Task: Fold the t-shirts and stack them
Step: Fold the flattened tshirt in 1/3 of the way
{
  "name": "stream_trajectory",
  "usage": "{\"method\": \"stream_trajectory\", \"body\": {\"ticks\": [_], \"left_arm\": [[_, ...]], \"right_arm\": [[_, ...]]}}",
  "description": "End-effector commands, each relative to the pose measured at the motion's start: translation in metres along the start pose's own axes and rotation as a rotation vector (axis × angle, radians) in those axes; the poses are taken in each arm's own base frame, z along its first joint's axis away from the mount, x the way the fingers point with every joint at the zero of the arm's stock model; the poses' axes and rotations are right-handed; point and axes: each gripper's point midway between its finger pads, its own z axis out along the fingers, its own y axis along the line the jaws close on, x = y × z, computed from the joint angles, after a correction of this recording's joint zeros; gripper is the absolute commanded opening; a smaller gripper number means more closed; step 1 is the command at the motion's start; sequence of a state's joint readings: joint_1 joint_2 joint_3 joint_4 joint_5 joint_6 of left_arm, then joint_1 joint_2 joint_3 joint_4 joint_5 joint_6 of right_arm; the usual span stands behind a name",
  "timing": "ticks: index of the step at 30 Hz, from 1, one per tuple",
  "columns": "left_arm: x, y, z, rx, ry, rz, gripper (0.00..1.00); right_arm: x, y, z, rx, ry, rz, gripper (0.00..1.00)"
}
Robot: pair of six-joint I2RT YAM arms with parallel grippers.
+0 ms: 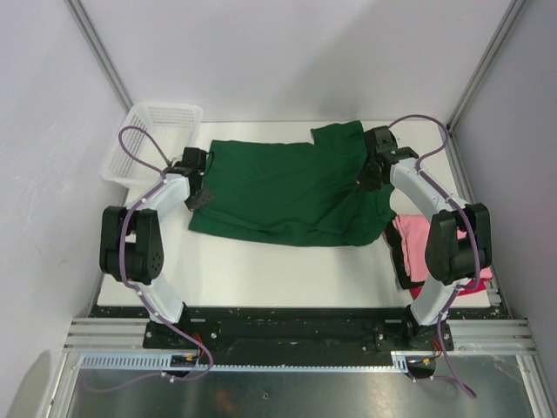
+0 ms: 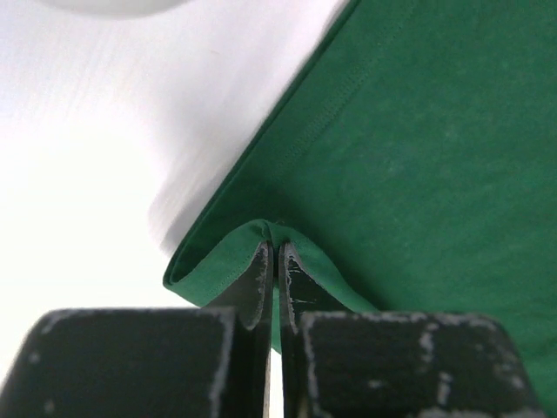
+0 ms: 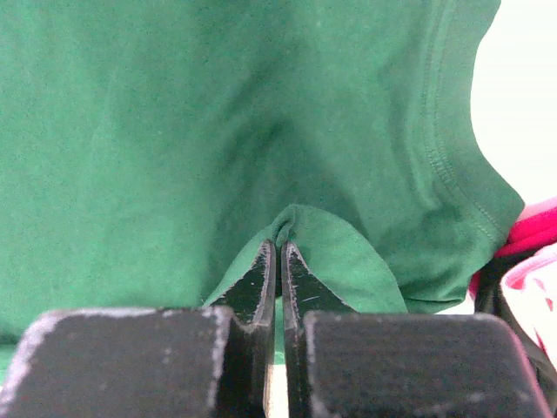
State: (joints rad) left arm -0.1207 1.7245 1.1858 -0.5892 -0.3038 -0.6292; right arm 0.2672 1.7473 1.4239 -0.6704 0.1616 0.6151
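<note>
A large dark green t-shirt (image 1: 287,187) lies spread across the white table, partly folded. My left gripper (image 1: 198,193) is shut on the shirt's left hemmed edge; the cloth (image 2: 409,139) peaks between its fingers (image 2: 258,270). My right gripper (image 1: 372,174) is shut on the shirt's right side, with a fold of green cloth (image 3: 174,131) pinched at its fingertips (image 3: 261,270). A pink t-shirt (image 1: 413,239) and a red/magenta one (image 1: 474,286) lie folded at the right, partly hidden by my right arm; they show at the edge of the right wrist view (image 3: 535,231).
A white plastic mesh basket (image 1: 152,139) stands at the table's back left corner. Bare white table (image 1: 278,270) lies in front of the green shirt. Enclosure walls stand close on both sides.
</note>
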Motion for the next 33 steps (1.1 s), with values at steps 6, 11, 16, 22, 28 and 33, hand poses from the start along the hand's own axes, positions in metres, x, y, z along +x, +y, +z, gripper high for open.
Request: {"method": "stream_trajectory", "body": {"ticks": [6,11,16,22,28,33], "left_arm": [[-0.037,0.011,-0.014,-0.033,-0.117,-0.091,0.00],[-0.041,0.006,-0.011,-0.017,-0.107,-0.089,0.00],[-0.043,0.001,-0.005,-0.012,-0.092,-0.088,0.00],[-0.049,-0.001,-0.004,-0.001,-0.095,-0.083,0.00],[-0.045,0.003,0.000,-0.012,-0.083,-0.080,0.00],[-0.044,-0.001,0.004,0.000,-0.066,-0.071,0.00]], "right_arm": [[-0.039,-0.009,-0.015,0.012,-0.121,0.006,0.00],[-0.047,0.003,-0.011,-0.043,-0.144,-0.015,0.00],[-0.044,0.001,-0.003,-0.018,-0.134,-0.025,0.00],[-0.046,-0.021,-0.007,0.038,-0.143,-0.013,0.00],[-0.039,-0.046,-0.009,0.081,-0.136,0.016,0.00],[-0.033,-0.050,-0.006,0.058,-0.123,0.023,0.00]]}}
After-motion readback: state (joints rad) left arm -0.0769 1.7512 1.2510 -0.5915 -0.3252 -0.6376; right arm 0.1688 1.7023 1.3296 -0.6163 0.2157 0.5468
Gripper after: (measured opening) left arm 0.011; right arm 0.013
